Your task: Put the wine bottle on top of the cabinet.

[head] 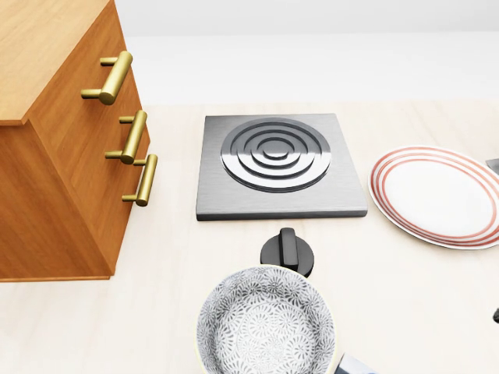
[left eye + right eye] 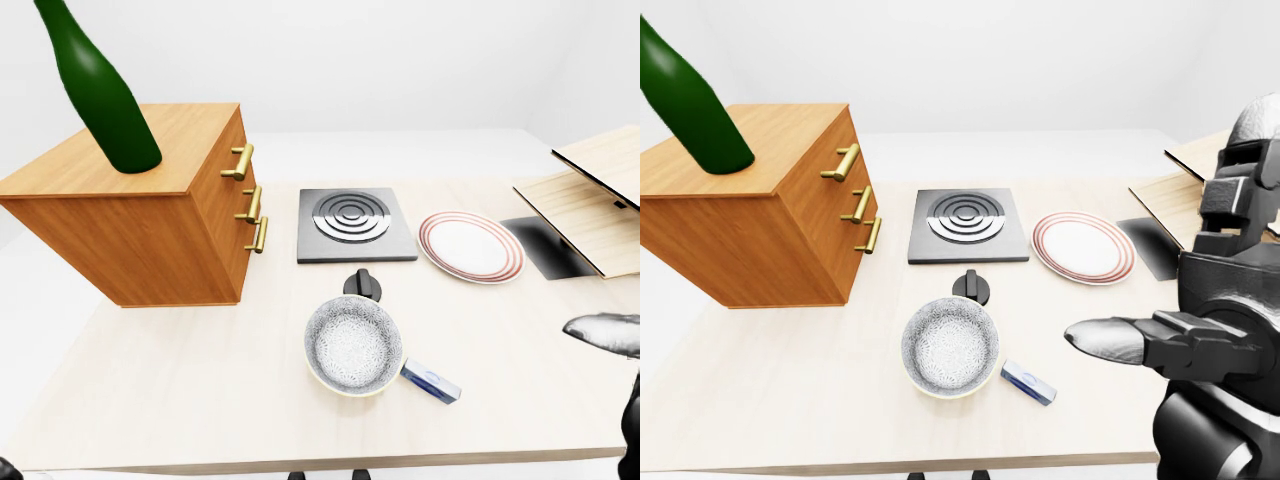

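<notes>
On the cabinet (image 2: 150, 190) stands the wine bottle (image 2: 100, 90); right hand (image 2: 1200, 340) open, empty.

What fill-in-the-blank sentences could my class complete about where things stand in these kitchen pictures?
1. The wine bottle stands on top of the ____.
2. The plate has ____ rings round its rim.
3. The patterned pan has a ____ handle.
4. The right hand holds ____.

Missing words: cabinet; red; blue; nothing

A kitchen: stove burner (image 2: 351, 216), pan (image 2: 354, 345) and plate (image 2: 470, 246) on a table (image 2: 180, 370).
</notes>
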